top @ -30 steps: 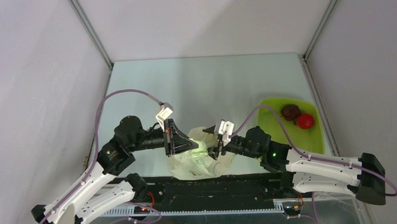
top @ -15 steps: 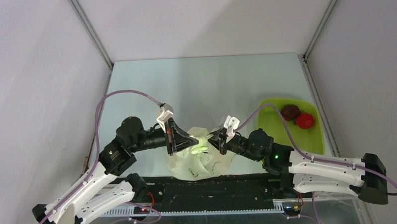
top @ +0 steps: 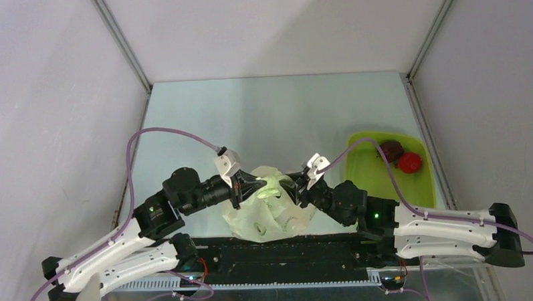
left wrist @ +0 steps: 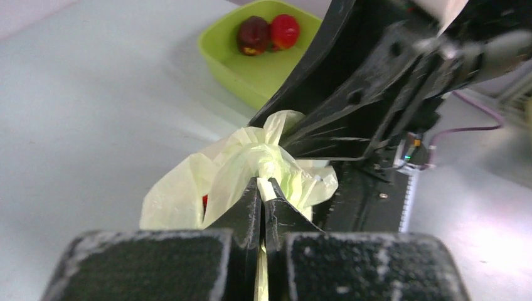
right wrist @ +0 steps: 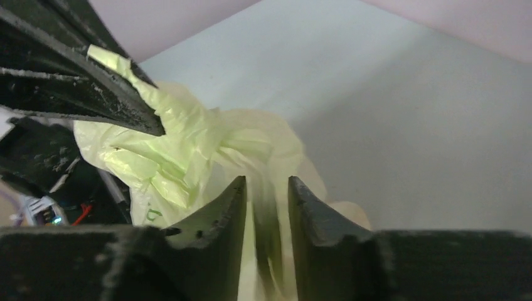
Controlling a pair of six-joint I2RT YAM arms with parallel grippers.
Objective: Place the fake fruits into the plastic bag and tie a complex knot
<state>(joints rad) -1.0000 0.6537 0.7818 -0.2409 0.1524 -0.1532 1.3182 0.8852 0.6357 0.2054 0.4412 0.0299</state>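
The plastic bag sits near the table's front edge, its pale film bunched at the top. A red fruit shows through the film. My left gripper is shut on a strip of the bag's top; the wrist view shows the film pinched between the jaws. My right gripper faces it from the right. Its jaws stand narrowly apart around a strand of film. A dark maroon fruit and a red fruit lie in the lime-green tray. No grape cluster shows.
The tray stands at the right, close to the right wall, and also shows in the left wrist view. A black rail with the arm bases runs along the near edge just in front of the bag. Purple cables arc over both arms.
Both grippers have moved away from the bases over the bag's top. The bunched film between them has moved with them.
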